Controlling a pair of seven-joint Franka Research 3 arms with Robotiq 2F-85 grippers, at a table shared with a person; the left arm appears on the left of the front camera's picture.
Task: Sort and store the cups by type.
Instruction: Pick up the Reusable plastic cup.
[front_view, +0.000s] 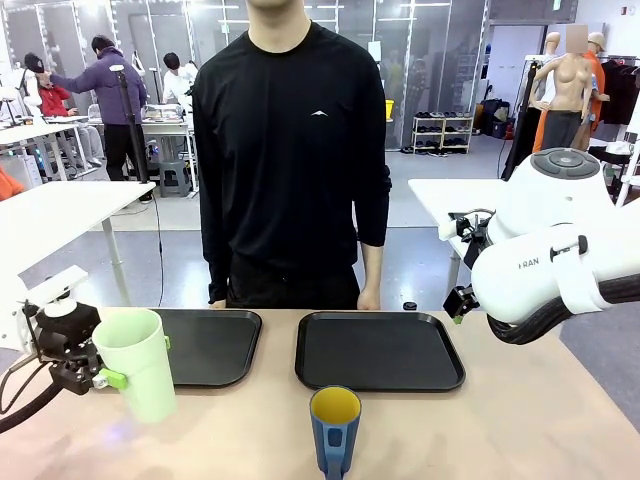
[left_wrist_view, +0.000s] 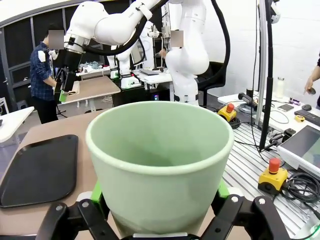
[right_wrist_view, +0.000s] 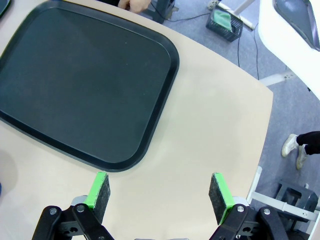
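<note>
My left gripper (left_wrist_view: 160, 200) clamps the tumbler (left_wrist_view: 160, 160), pads (left_wrist_view: 98, 194) either side below the rim, at the table's (front_view: 520, 420) near left corner. I'd lift straight, keep it upright, set it on left tray (front_view: 205, 345) just beyond. Right gripper (right_wrist_view: 160, 192) spread wide, holding nothing, off right tray's (right_wrist_view: 75, 80) corner. Mug (front_view: 334, 425) mid near edge, clear of my path. Person (front_view: 290, 150) at far edge.
</note>
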